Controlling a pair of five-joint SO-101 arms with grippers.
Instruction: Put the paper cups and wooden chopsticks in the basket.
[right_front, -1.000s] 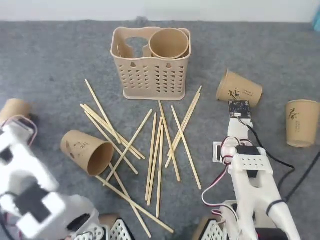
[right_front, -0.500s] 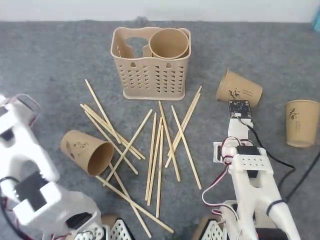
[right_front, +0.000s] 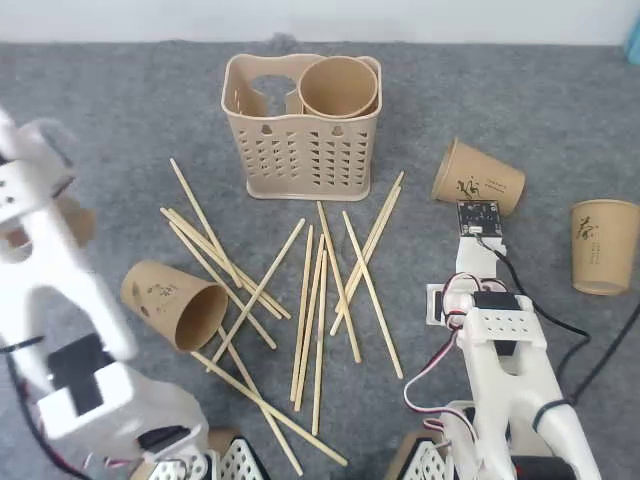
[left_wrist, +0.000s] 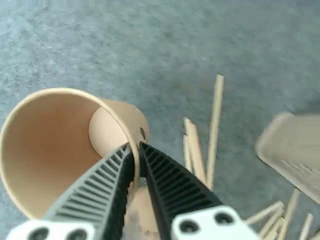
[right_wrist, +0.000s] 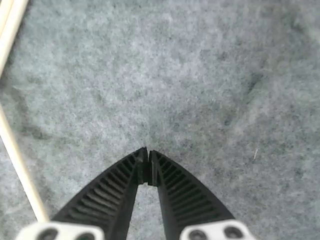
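Left end effector (left_wrist: 136, 146): jaws closed on the wall of a tan paper cup (left_wrist: 55, 145), one finger inside the mouth and one outside. Over the last second the left arm (right_front: 50, 250) has swung up from the left edge of the grey felt bench (right_front: 120, 110). The cup that lay there goes with it. It now hangs clear of the felt, left of the scattered wooden chopsticks (right_front: 320, 300). Grasp looks sound, so I judge the pick done and the carry in hand.

Right end effector (right_wrist: 149, 159): closed on nothing, low over the felt, no motion across the frames.

Nothing else has shifted. The beige perforated plastic basket (right_front: 300, 150) stands far centre, with one brown paper cup (right_front: 338, 85) already upright in its right compartment. The left compartment looks free and is the likely target.

Left to do:
- second cup (right_front: 170, 303), on its side, near left among the chopsticks
- third cup (right_front: 478, 178), on its side, right of the basket
- fourth cup (right_front: 603, 245), on its side, at the right edge
- all the chopsticks
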